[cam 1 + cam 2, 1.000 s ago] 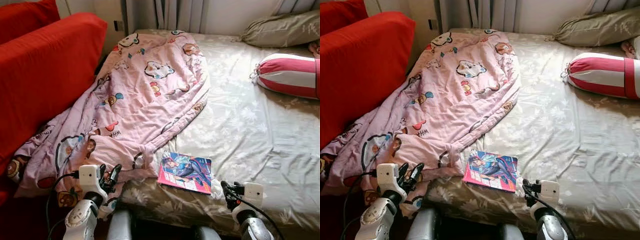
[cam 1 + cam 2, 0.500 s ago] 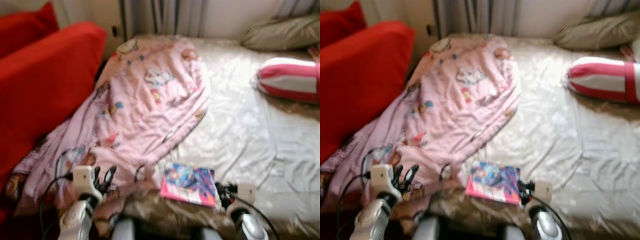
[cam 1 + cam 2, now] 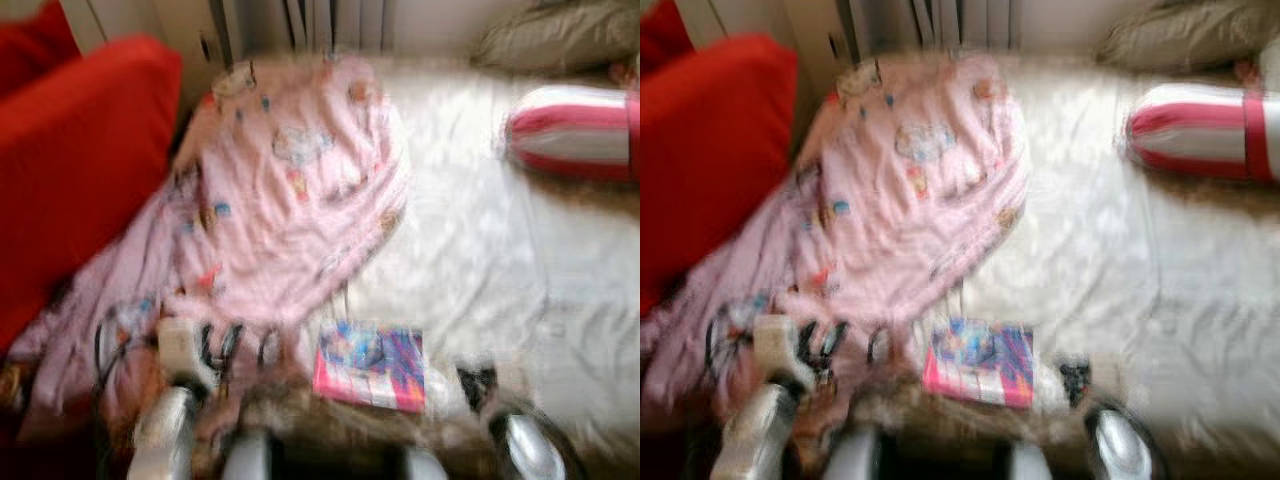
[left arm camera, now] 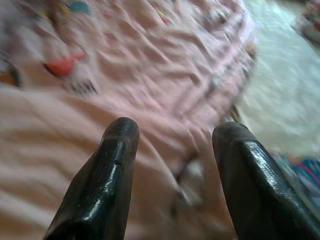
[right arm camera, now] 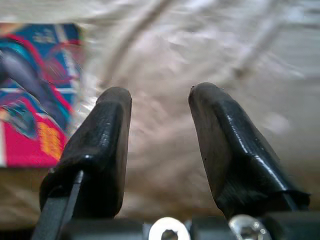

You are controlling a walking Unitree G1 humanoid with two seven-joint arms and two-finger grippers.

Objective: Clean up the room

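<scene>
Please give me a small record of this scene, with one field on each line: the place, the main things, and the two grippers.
place: bed with pale floral sheet
blanket: pink cartoon-print blanket, spread over the bed's left side, hanging toward red sofa
book: colourful magazine-like book, flat near the bed's front edge
pillows: red-and-white striped bolster; olive pillow
left gripper: open, over the blanket
right gripper: open, over the sheet beside the book
image: blurred
</scene>
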